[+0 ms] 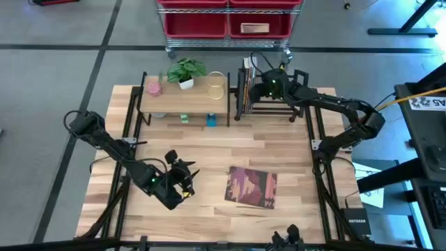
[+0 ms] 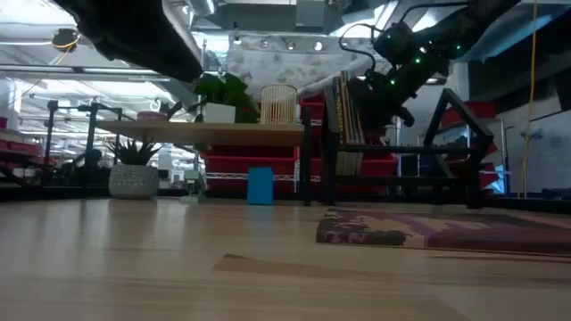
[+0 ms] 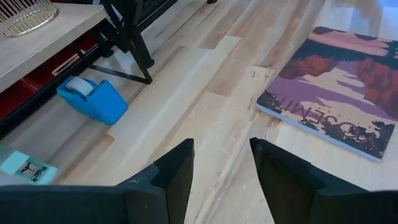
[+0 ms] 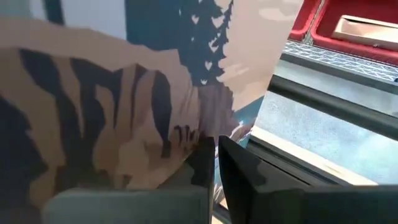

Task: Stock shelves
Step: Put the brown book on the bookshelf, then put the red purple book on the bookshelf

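Right tool at black open-frame metal book rack, back right of tabletop.
Right tool (image 1: 268,86) fingers together, empty, against an upright book (image 4: 118,106) in rack (image 1: 268,106); left tool (image 1: 182,178) apart, above bare tabletop (image 1: 209,150) near purple flat book (image 1: 251,186).

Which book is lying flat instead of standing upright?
The purple landscape-cover book lies flat on the table, in front of the black book rack. The other books stand upright in that rack.

Robotics lab, concrete floor (image 1: 63,42), wheeled cart with red bins (image 1: 226,24), ceiling strip lights (image 2: 53,89)
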`<action>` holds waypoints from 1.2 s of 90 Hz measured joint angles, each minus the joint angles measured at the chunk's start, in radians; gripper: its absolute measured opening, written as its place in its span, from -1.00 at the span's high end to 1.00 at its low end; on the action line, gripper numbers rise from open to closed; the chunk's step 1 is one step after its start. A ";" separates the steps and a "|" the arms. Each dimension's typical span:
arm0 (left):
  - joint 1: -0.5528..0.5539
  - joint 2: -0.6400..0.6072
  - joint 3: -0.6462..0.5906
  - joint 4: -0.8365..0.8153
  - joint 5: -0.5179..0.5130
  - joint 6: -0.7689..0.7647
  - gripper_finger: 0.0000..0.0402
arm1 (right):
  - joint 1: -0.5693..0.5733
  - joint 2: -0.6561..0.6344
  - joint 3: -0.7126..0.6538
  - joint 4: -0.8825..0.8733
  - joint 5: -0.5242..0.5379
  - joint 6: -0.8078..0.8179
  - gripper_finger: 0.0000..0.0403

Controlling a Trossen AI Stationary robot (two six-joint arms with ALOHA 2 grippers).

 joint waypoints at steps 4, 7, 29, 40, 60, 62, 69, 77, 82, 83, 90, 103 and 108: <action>0.000 0.000 0.000 0.000 0.000 0.000 0.24 | 0.000 0.000 0.000 -0.003 0.000 0.000 0.96; 0.000 0.000 0.000 0.000 0.000 0.000 0.24 | 0.000 -0.003 0.000 -0.005 0.000 -0.006 0.96; 0.000 0.000 0.000 0.000 0.002 0.000 0.24 | 0.036 -0.120 0.000 -0.062 0.118 -0.075 0.96; 0.000 0.000 0.000 0.000 0.002 0.000 0.24 | 0.081 -0.219 0.000 -0.122 0.189 -0.098 0.96; 0.000 0.000 0.000 0.000 0.002 0.000 0.24 | 0.303 -0.401 0.000 -0.270 0.314 -0.132 0.97; 0.000 0.000 0.000 0.000 0.002 0.000 0.24 | 0.337 -0.415 0.000 -0.286 0.332 -0.134 0.98; 0.000 0.000 0.000 0.000 0.002 0.000 0.24 | 0.484 -0.455 0.000 -0.343 0.388 -0.134 0.99; 0.000 0.000 0.000 0.006 0.002 0.007 0.24 | 0.673 -0.465 0.000 -0.376 0.448 -0.099 0.99; 0.000 0.000 0.000 0.025 0.002 0.038 0.24 | 0.797 -0.451 -0.005 -0.377 0.479 -0.076 1.00; 0.000 0.000 0.000 0.032 0.002 0.044 0.24 | 0.819 -0.446 -0.007 -0.374 0.485 -0.073 1.00; 0.000 0.004 0.000 0.094 0.002 0.101 0.24 | 0.988 -0.397 -0.025 -0.337 0.526 -0.052 1.00; 0.000 0.024 0.000 0.259 0.016 0.235 0.24 | 1.245 -0.276 -0.029 -0.291 0.609 -0.001 1.00; 0.003 0.040 0.000 0.329 0.028 0.291 0.24 | 1.323 -0.225 -0.029 -0.260 0.608 0.030 1.00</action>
